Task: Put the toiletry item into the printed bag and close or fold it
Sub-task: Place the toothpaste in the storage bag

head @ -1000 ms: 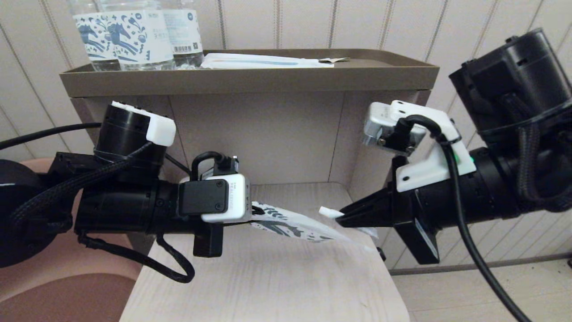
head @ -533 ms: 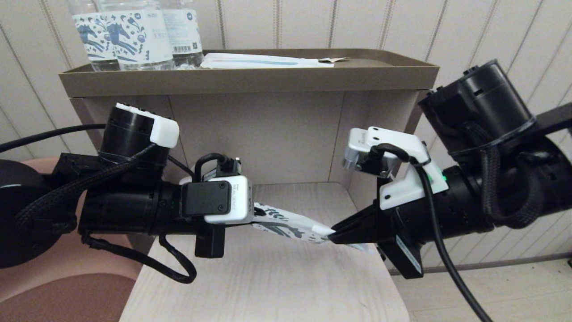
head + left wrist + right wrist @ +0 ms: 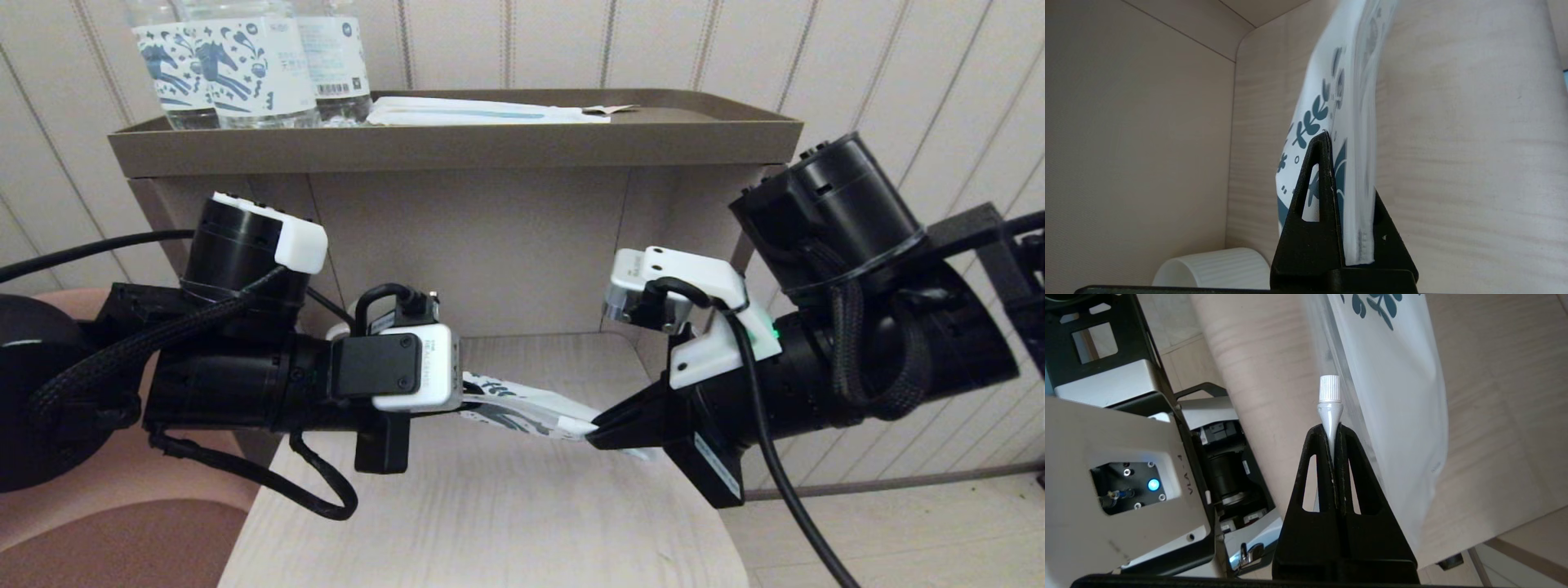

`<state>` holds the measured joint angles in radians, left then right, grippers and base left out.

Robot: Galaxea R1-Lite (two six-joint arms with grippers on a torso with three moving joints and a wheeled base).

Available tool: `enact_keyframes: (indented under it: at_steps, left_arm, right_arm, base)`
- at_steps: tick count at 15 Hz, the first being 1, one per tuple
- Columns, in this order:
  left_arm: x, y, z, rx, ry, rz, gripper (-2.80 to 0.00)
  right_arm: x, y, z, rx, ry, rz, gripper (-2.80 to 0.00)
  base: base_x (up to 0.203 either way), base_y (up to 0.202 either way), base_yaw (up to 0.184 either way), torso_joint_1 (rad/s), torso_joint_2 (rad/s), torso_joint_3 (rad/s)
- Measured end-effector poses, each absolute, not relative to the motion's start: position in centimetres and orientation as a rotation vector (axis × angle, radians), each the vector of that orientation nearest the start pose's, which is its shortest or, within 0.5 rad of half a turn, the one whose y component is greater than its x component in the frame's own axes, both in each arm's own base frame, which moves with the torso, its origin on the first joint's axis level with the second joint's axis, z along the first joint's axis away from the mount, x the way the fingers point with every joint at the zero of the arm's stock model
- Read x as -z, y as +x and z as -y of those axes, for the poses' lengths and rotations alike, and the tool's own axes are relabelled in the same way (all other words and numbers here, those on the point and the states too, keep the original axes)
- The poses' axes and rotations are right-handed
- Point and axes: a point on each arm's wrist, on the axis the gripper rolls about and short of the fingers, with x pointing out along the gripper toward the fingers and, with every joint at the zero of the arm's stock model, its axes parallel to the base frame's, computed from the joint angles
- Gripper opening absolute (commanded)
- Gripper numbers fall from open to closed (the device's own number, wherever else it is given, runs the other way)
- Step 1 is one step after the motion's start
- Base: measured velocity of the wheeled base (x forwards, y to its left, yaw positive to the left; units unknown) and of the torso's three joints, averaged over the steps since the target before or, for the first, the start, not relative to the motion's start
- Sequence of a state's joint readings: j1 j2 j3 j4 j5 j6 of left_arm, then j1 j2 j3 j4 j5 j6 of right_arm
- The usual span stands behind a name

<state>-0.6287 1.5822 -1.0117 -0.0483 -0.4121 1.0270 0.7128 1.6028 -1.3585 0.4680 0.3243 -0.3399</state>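
Note:
The printed bag (image 3: 514, 406), white with dark teal shapes, hangs over the wooden shelf between the two arms. My left gripper (image 3: 1348, 171) is shut on one end of it (image 3: 1339, 102); in the head view its fingers are hidden behind the wrist camera. My right gripper (image 3: 596, 430) comes from the right, shut on the toiletry item (image 3: 1329, 396), a thin white stick with a ribbed cap. The cap lies against the bag's free end (image 3: 1396, 396). I cannot tell whether it is inside the bag.
A brown tray (image 3: 457, 143) tops the cubby, holding clear bottles (image 3: 237, 61) with horse labels and a long flat white packet (image 3: 482, 112). A white ribbed cup (image 3: 1208, 267) stands in the cubby's corner. The shelf board (image 3: 490, 514) ends at right, near the right arm.
My right gripper has moved left and slightly down with the stick, from clear of the bag to its free end. The left arm and the bag have barely shifted.

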Motion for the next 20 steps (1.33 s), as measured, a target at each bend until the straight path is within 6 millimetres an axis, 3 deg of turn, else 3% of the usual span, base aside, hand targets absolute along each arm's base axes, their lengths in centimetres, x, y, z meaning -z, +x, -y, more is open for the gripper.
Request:
enact_keyframes:
  at_steps: [20]
  left_arm:
    - [-21.3,21.3,16.7,1.217,0.952,0.004,-2.80]
  right_arm:
    - [-25.7,23.4,-21.1,-1.176,-0.387,-0.576,-2.80]
  base:
    - [0.000,0.000,0.000,0.000,0.00,0.000]
